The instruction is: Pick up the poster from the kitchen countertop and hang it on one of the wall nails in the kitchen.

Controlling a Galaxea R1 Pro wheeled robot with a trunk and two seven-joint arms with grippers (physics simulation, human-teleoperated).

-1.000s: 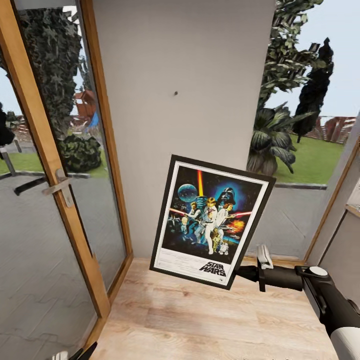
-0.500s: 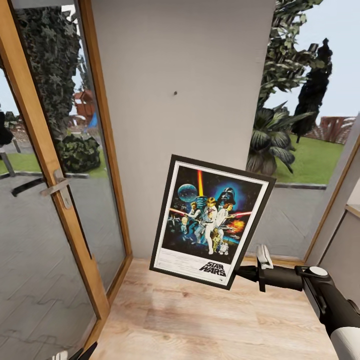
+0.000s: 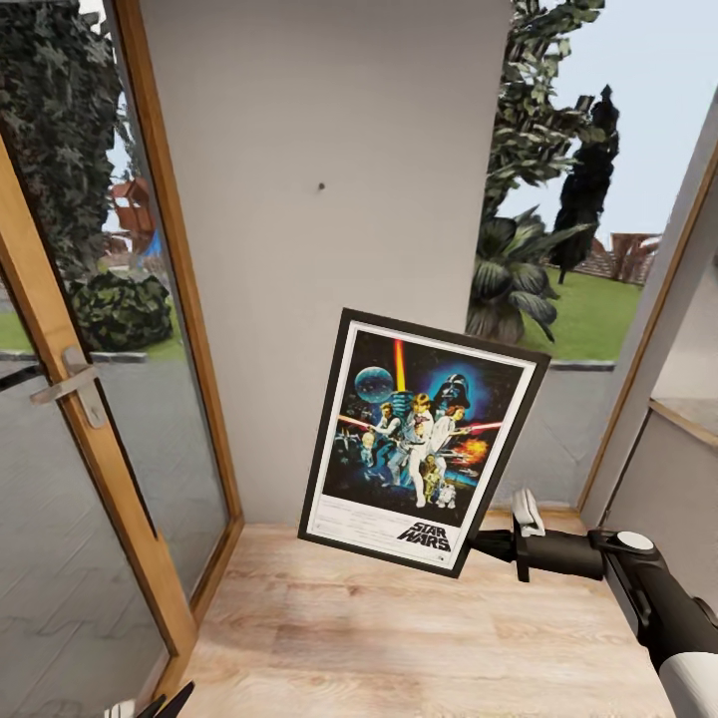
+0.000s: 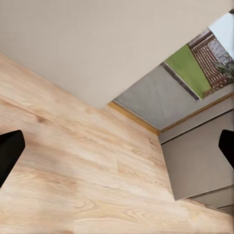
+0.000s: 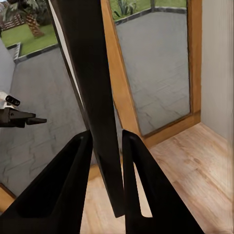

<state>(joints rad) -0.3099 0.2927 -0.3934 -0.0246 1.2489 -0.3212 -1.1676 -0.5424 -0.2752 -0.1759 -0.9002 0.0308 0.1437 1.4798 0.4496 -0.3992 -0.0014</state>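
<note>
From the head, your right end effector (image 3: pixel 477 544) reaches in low, clamping the poster (image 3: pixel 419 439) by its lower corner, tilted, below the wall nail (image 3: pixel 321 186). The view has swung since earlier; the poster keeps its place. Left wrist: fingers (image 4: pixel 9 153) spread wide over floor (image 4: pixel 73 170). Right wrist: fingers (image 5: pixel 73 190) pinch the frame edge.

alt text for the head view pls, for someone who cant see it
The right claw holds a framed Star Wars poster by its lower right corner, tilted, in front of a plain grey wall with a small nail above it. A wood-framed glass door stands at left, over a light wooden floor.
</note>
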